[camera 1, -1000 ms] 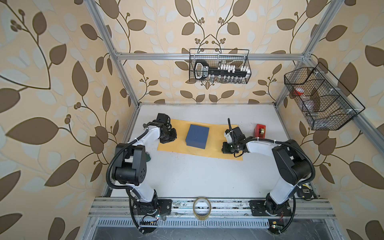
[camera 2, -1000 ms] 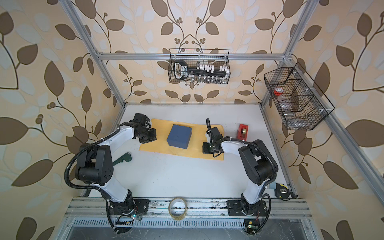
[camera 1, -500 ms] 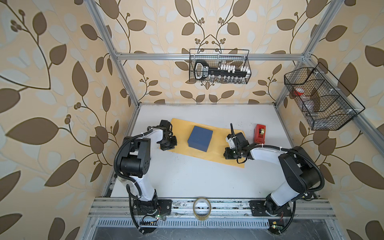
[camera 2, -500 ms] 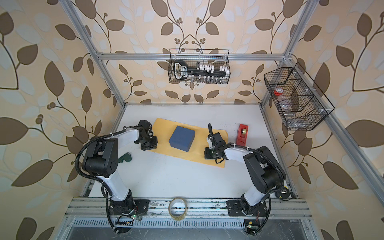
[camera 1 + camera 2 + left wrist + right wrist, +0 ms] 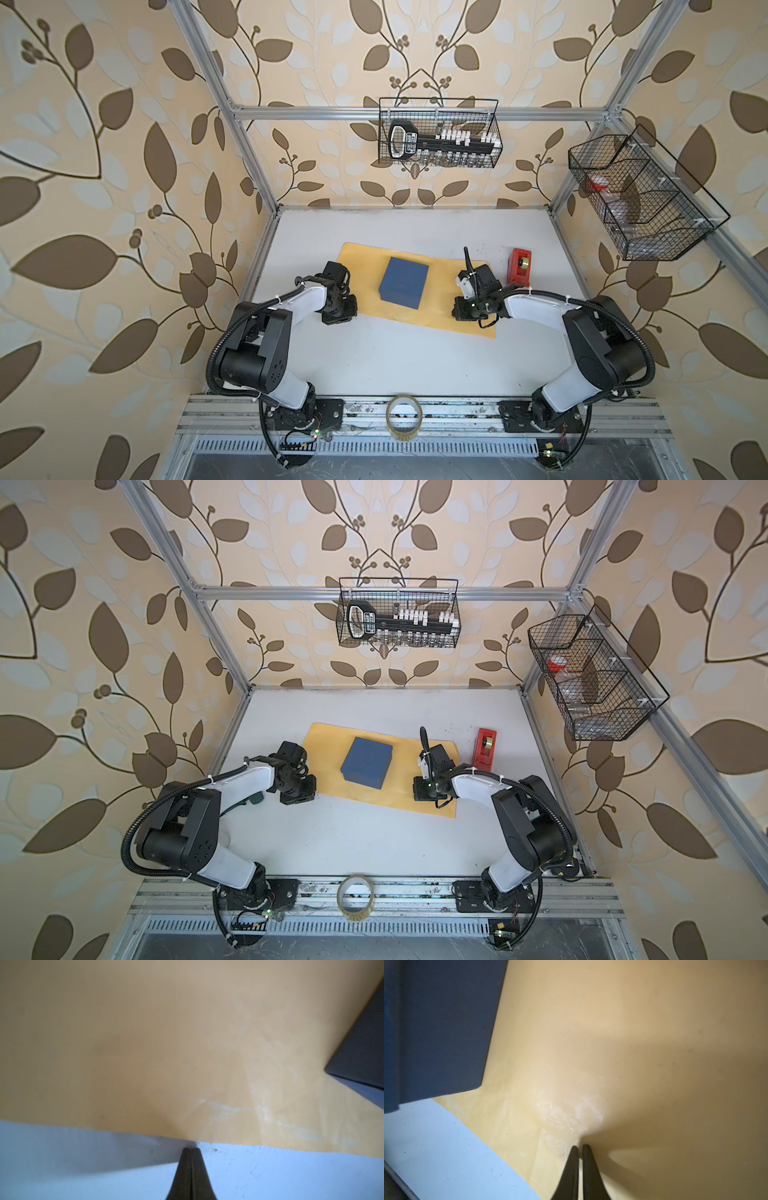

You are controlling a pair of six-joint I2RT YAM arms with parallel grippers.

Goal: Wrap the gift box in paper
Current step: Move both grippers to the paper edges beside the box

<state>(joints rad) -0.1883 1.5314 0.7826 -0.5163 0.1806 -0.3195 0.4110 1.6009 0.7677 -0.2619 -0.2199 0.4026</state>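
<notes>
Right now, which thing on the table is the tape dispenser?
Start at the white table and find the yellow paper under the blue box. Just past the paper's right end stands the tape dispenser. It is the only red thing there.

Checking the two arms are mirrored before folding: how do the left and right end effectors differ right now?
The left end effector is over bare table, at the edge of the paper; the right end effector is over the paper, inside its edge. The left is closed tight; the right shows a hairline slit. Both point down, flanking the gift box without touching it.
</notes>
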